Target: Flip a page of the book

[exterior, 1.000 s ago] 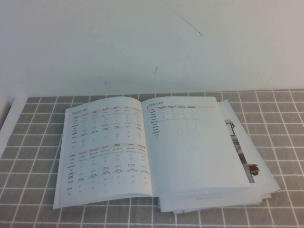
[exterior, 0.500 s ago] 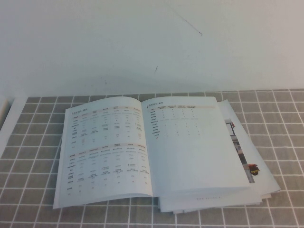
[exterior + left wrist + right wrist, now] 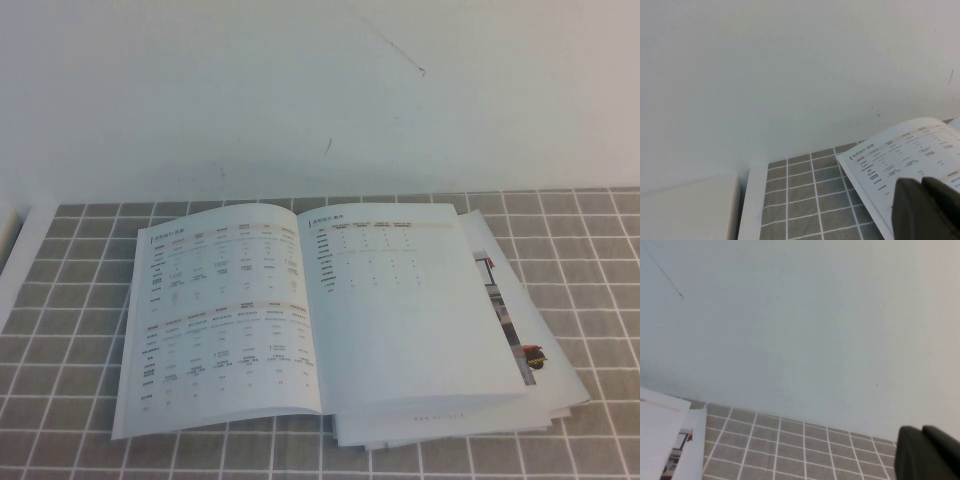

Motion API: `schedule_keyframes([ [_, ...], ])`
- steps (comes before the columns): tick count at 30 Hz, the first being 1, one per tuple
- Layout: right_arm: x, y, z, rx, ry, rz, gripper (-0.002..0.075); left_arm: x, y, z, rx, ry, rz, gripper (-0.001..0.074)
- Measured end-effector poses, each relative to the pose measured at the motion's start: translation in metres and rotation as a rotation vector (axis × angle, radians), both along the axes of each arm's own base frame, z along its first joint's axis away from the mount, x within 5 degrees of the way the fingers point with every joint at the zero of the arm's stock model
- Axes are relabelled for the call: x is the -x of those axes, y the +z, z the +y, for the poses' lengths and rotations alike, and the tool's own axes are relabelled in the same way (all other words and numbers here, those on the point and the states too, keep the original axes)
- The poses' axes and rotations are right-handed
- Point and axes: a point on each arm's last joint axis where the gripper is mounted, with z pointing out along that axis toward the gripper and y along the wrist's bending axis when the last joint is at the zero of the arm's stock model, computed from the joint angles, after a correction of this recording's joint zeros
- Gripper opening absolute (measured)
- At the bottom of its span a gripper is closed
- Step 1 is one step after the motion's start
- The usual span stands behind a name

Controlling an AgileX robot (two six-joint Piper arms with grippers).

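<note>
The book (image 3: 310, 320) lies open on the grey tiled table. Its left page is dense with tables. The page (image 3: 410, 310) on the right has a short table at its top and is blank below, and lies flat. Neither arm shows in the high view. My left gripper (image 3: 926, 207) shows as dark fingers pressed together, empty, raised near the book's left page (image 3: 900, 150). My right gripper (image 3: 925, 452) shows as dark fingers pressed together, empty, off beyond the book's right side, whose edge shows in the right wrist view (image 3: 660, 425).
White booklets with a red-and-black photo (image 3: 525, 350) lie under the book and stick out on its right. A white wall (image 3: 320, 90) stands behind the table. A white strip (image 3: 15, 250) borders the tiled mat (image 3: 590, 260) on the left.
</note>
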Motion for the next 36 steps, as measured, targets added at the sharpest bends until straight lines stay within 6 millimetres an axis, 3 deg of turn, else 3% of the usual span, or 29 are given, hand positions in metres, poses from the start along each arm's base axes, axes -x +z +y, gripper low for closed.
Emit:
schedule_keyframes([
  [10, 0.000, 0.000, 0.000, -0.084, 0.005, 0.003, -0.0003, 0.000, 0.000, 0.000, -0.088, 0.005, -0.007, -0.0004],
  [19, 0.001, -0.018, -0.001, -0.110, -0.014, 0.200, -0.0003, 0.000, 0.000, 0.000, -0.090, 0.005, -0.002, -0.0004],
  [31, 0.001, -0.021, -0.001, -0.119, -0.016, 0.231, -0.0003, 0.001, -0.018, 0.001, 0.064, 0.018, 0.203, -0.0004],
  [36, 0.001, -0.020, -0.001, -0.120, -0.015, 0.222, -0.0003, 0.001, -0.014, 0.001, 0.073, 0.013, 0.160, -0.0004],
])
